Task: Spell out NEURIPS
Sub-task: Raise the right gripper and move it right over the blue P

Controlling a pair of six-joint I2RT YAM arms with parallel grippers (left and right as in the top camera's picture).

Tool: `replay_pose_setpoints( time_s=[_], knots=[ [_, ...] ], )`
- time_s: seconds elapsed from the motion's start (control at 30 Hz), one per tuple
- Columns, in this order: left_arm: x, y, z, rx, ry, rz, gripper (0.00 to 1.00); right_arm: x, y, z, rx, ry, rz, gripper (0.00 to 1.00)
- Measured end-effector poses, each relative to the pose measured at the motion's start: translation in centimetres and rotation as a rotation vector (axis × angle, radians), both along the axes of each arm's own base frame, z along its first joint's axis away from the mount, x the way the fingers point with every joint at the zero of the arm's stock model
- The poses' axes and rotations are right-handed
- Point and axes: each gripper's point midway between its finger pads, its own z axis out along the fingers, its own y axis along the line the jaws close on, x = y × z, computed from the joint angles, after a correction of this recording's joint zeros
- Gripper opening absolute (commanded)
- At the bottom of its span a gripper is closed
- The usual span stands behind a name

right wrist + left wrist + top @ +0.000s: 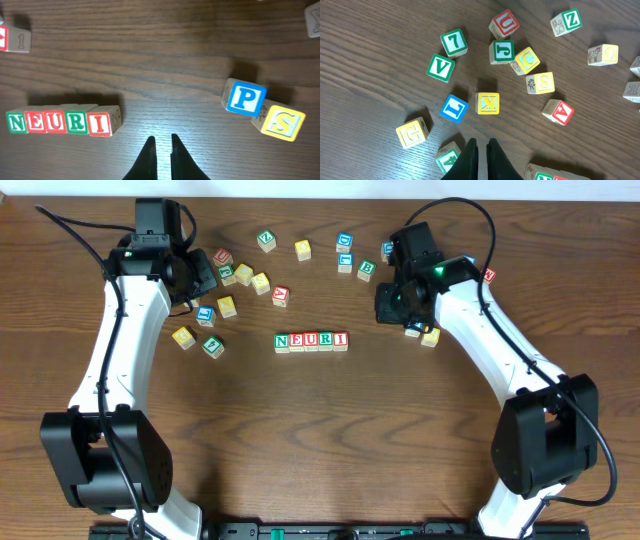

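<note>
The left arm (128,330) stands on its base at the near left and reaches forward. Its white link slants away toward the far side, where the wrist bends inward. The left gripper (482,144) points downward. Its two dark fingers (470,156) are pressed almost together with only a thin slit between them, and they hold nothing. The right arm (490,345) mirrors this from the near right, its white link angled forward and inward, with a green light at the wrist. The right gripper (162,140) also faces down, its fingers drawn close with a narrow gap and nothing gripped.
</note>
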Motion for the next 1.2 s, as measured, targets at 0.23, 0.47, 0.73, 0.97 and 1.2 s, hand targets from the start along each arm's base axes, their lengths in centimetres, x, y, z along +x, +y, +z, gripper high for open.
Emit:
replay_pose_setpoints(
  time_s=[0.23, 0.47, 0.73, 0.97, 1.2],
  knots=[
    [0.0, 0.0, 0.0, 0.000, 0.000, 0.000, 0.08, 0.3, -0.7, 0.0, 0.000, 0.000, -0.016, 0.06],
    [0.0, 0.0, 0.0, 0.000, 0.000, 0.000, 0.08, -0.2, -1.0, -0.2, -0.008, 0.023, -0.020, 0.06],
    [0.0, 0.0, 0.0, 0.000, 0.000, 0.000, 0.08, -0.3, -1.8, -0.1, -0.013, 0.041, -0.037, 0.07],
    [0.0, 0.0, 0.0, 0.000, 0.000, 0.000, 0.08, 1.2, -3.1, 2.0, 0.000, -0.002, -0.073, 0.07],
    [0.0, 0.0, 0.0, 0.000, 0.000, 0.000, 0.08, 1.6, -5.0, 2.2, -0.010, 0.003, -0.113, 0.07]
  ],
)
